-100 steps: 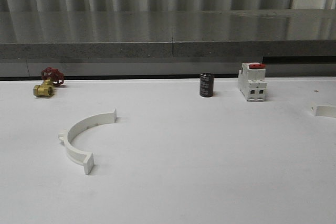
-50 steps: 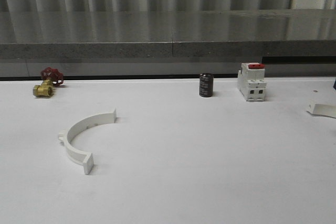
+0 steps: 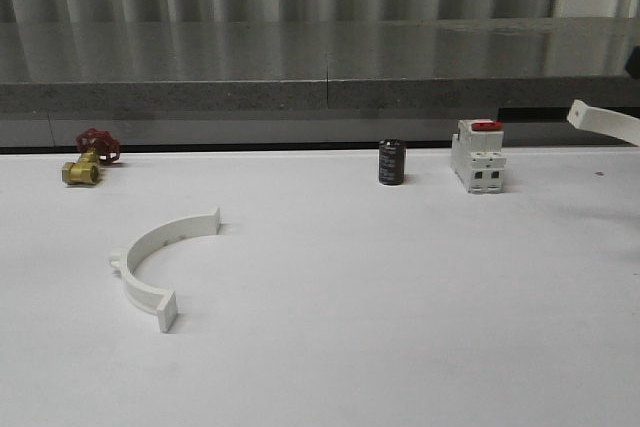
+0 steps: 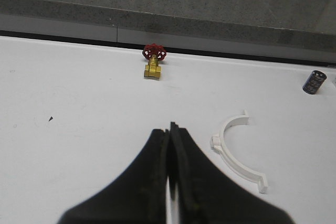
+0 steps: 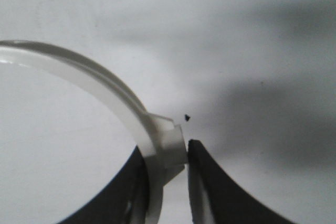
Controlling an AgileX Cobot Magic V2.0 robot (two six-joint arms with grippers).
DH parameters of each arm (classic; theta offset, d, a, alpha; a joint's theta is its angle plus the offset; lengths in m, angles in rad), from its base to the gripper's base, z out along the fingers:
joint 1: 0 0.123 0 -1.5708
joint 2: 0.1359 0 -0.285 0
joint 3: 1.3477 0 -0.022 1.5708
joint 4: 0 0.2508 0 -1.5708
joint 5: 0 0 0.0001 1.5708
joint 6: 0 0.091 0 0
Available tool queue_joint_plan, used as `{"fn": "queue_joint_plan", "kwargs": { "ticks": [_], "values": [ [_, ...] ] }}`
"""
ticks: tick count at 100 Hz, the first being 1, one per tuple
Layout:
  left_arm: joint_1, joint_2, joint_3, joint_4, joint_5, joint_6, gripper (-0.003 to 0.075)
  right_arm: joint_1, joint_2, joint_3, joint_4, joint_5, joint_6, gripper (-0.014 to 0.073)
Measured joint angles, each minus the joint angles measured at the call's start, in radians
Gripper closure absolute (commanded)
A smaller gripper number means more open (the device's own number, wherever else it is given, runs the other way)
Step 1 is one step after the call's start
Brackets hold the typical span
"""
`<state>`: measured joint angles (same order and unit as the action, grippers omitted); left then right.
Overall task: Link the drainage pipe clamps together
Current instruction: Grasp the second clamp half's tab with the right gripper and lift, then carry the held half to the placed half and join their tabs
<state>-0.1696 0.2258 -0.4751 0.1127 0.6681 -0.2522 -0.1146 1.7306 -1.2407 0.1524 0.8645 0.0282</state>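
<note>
Right gripper [image 5: 168,174] clamped on one clamp half [image 5: 100,85], raised off the table [image 3: 400,297]. Left gripper [image 4: 169,150] jaws together, holding nothing. Other clamp half [image 3: 160,257] lies flat.

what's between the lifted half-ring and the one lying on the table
The capacitor and the breaker, in the front view. The held half-ring hangs at the far right in the right tool; the capacitor and breaker stand further back than the resting half-ring.

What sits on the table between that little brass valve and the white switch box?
In the front view, a small dark cylinder stands between the brass valve and the switch box, close to the box.
</note>
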Motion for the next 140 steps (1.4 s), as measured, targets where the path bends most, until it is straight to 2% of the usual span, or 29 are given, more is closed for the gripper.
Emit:
{"fn": "queue_joint_plan", "kwargs": {
  "ticks": [31, 52, 74, 104, 140],
  "values": [
    [0.000, 0.000, 0.000, 0.000, 0.000, 0.000, 0.0741, 0.247, -0.042, 0.000, -0.166, 0.106, 0.385, 0.0580],
    [0.000, 0.000, 0.000, 0.000, 0.000, 0.000, 0.0741, 0.427, -0.042, 0.000, -0.194, 0.101, 0.624, 0.0580],
    [0.000, 0.000, 0.000, 0.000, 0.000, 0.000, 0.0741, 0.613, -0.001, -0.026, -0.309, 0.110, 0.903, 0.0580],
    [0.000, 0.000, 0.000, 0.000, 0.000, 0.000, 0.0741, 0.769, 0.156, -0.232, -0.346, 0.166, 0.990, 0.0576],
    [0.000, 0.000, 0.000, 0.000, 0.000, 0.000, 0.0741, 0.863, 0.340, -0.377, -0.320, 0.162, 1.044, 0.0576]
  ]
}}
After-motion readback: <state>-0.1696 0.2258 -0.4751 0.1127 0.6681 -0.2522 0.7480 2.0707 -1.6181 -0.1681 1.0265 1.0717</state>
